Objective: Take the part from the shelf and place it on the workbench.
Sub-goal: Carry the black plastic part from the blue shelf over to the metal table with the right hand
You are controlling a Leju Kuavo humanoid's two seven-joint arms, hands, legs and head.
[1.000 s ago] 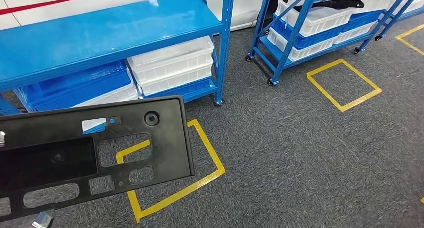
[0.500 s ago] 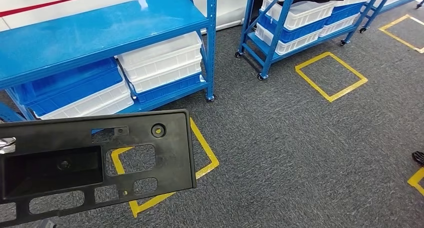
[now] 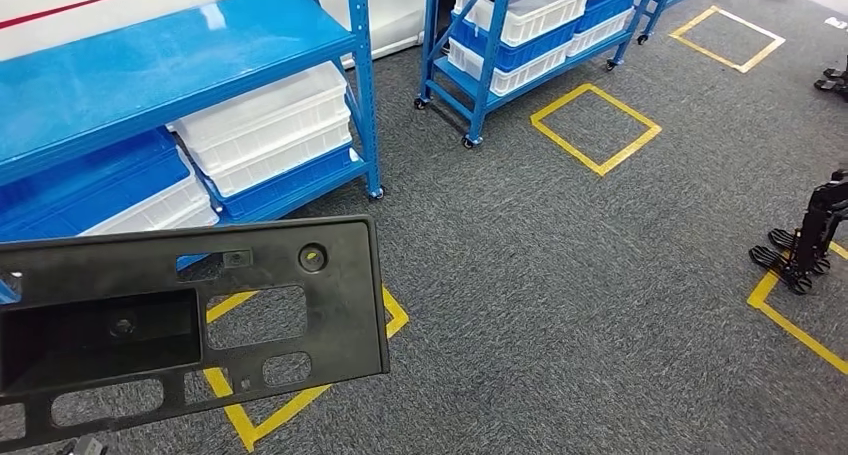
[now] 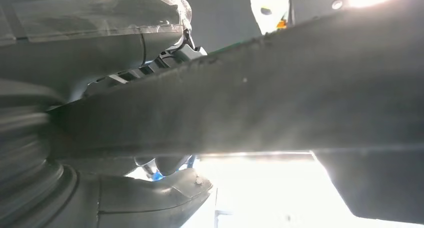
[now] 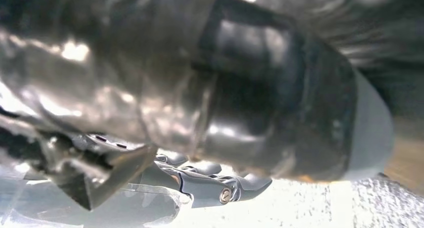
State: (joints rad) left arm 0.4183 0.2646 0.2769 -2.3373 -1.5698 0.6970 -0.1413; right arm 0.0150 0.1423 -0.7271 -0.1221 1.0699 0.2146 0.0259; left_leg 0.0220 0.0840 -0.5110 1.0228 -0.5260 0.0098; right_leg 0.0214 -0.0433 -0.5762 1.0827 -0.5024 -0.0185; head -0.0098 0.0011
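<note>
Part (image 3: 190,325): flat black plastic panel, roughly rectangular w/ rounded corners, carried low at the head view's lower left, above the carpet and well apart from the blue shelf (image 3: 170,65). It is off the shelf; no workbench is visible, so placing is judged not yet done and this step reads as transport. Panel lies near-horizontal, broad face up, probably so its length stays level and clears the shelf posts while the robot walks.

Surface: matte, slightly grainy moulding. Features incl. 1 deep rectangular recess, several rounded-rectangle cut-outs showing floor through them, 1 round boss w/ central hole near the upper edge.

Left hand (image 4: 115,188): in the left wrist view, grey thumb and ribbed cover sit against the panel's edge (image 4: 240,102), fingers clamped on it from both faces; grip looks firm. Right hand (image 5: 210,180): light grey fingers lie close together and extended near a blurred dark shape; whether they press on the panel cannot be told.

Surroundings: shelf is glossy painted steel w/ perforated uprights, holding ribbed white bins (image 3: 265,125) and blue bins (image 3: 80,180). A 2nd wheeled rack (image 3: 520,35) stands beyond. Carpet (image 3: 560,275) is dark grey, short-pile, marked w/ yellow tape squares (image 3: 595,127). Another robot's dark jointed legs stand (image 3: 815,235) at the right.
</note>
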